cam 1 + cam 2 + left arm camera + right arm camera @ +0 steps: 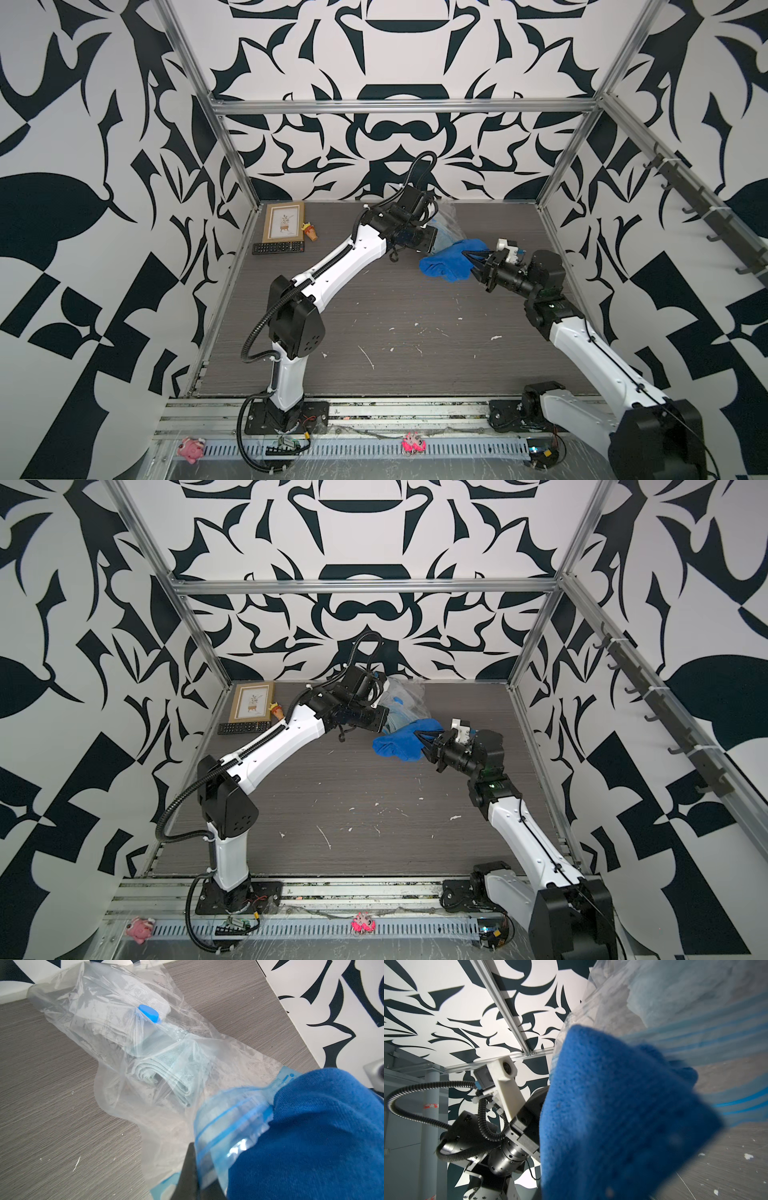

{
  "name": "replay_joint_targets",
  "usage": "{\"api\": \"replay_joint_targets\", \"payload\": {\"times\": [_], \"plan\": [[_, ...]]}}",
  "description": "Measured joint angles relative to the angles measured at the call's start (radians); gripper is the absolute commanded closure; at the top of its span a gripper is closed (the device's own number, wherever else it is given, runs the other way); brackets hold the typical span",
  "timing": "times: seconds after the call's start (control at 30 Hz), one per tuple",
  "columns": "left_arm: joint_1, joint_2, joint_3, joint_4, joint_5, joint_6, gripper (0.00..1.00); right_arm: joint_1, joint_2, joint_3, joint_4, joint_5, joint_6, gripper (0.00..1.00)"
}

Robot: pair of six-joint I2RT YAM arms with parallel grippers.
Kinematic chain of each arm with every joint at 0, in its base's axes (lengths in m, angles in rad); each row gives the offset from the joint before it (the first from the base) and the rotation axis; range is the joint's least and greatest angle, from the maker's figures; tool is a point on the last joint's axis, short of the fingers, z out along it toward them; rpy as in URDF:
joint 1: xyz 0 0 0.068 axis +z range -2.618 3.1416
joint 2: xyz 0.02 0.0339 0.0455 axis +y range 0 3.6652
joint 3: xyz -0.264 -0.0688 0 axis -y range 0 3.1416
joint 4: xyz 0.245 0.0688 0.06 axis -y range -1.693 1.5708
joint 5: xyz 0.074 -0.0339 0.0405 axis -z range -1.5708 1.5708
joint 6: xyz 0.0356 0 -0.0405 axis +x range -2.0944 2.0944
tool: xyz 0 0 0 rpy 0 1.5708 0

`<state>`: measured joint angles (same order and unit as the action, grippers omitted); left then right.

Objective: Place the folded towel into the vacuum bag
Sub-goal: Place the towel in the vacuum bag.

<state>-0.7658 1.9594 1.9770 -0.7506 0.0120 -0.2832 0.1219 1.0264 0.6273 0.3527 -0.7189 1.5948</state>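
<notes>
Front rail (pixel 457 449), nearest: pink toys (pixel 191 449), no part in the job.

Bench (pixel 395 332): grey, flecked white.

Right tool (pixel 474 262): clenched on the folded towel (pixel 440 266), blue, gripped at its rear end. Its free end pointed away from me and toward my left side.

Left tool (pixel 435 243): clenched on the lip of the vacuum bag (pixel 116 1047), holding its mouth raised, just beside the towel's front end.

Governing relation: the bag's mouth, marked by the zip strip (pixel 226 1124), lay directly ahead of the towel and touched it. The bag's long axis ran on from there toward the back wall, roughly in line with the towel. My right tool was the nearer to the towel; I judged that a straight push along that axis was wanted.

Bag contents: pale folded cloth (pixel 166 1078), seen through the plastic near the valve cap (pixel 148 1013).

Far corner: picture frame (pixel 284 220), remote (pixel 277 248).

Not made out: whether the towel's tip was inside the lip or only against it; my right fingertips, buried in cloth; much of the bag, behind my left arm in both top views.
</notes>
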Motion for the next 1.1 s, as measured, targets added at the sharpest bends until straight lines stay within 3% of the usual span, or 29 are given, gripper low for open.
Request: {"api": "replay_joint_targets", "payload": {"times": [0.3,0.67,1.1], "plan": [[-0.003,0.015,0.005,-0.033,0.000,-0.005,1.00,-0.088,-0.054,-0.038,-0.027,0.052,0.001,1.00],[-0.056,0.050,0.085,-0.127,0.011,-0.071,1.00,-0.092,-0.150,-0.038,-0.183,0.153,-0.081,1.00],[-0.130,0.061,0.127,-0.161,0.083,-0.180,1.00,-0.066,-0.201,-0.090,-0.213,0.301,-0.106,1.00]]}}
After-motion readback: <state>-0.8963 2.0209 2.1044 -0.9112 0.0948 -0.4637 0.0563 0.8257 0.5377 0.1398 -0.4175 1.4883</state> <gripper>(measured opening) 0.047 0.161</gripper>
